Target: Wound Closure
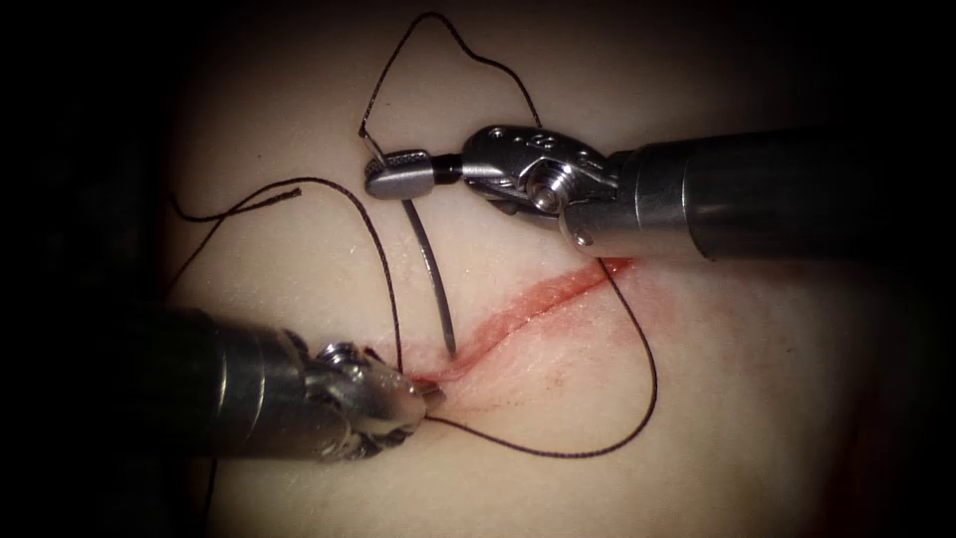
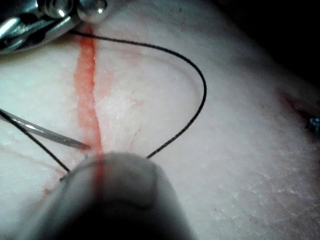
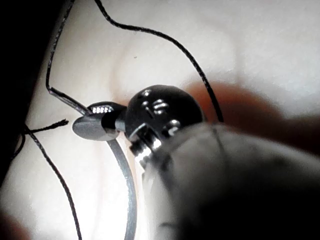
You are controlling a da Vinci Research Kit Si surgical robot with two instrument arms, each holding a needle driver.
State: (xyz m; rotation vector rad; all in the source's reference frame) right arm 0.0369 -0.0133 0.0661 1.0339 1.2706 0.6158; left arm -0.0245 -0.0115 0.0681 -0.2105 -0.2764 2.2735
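Observation:
The tissue [image 1: 757, 399] has a red cut [image 1: 538, 299] running from lower left to upper right. My right tool [image 1: 383, 171], above the cut, is shut on the curved needle [image 1: 430, 269] close to its thread end. The needle hangs down and its tip touches the cut's left edge; I cannot tell whether it has entered. In the left wrist view the needle [image 2: 45, 132] points at the cut [image 2: 86, 75]. My left tool [image 1: 428, 394] rests shut against the cut's left end, with nothing visible in its jaws. The right wrist view shows the right tool [image 3: 87, 122] on the needle [image 3: 127, 185].
Dark thread [image 1: 652, 384] runs from the needle's end up over the right tool, passes under its shaft and loops wide on the cut's right side back to the left tool's tip. A second strand with a free end [image 1: 289, 194] lies on the left. Red fluid stains the cut.

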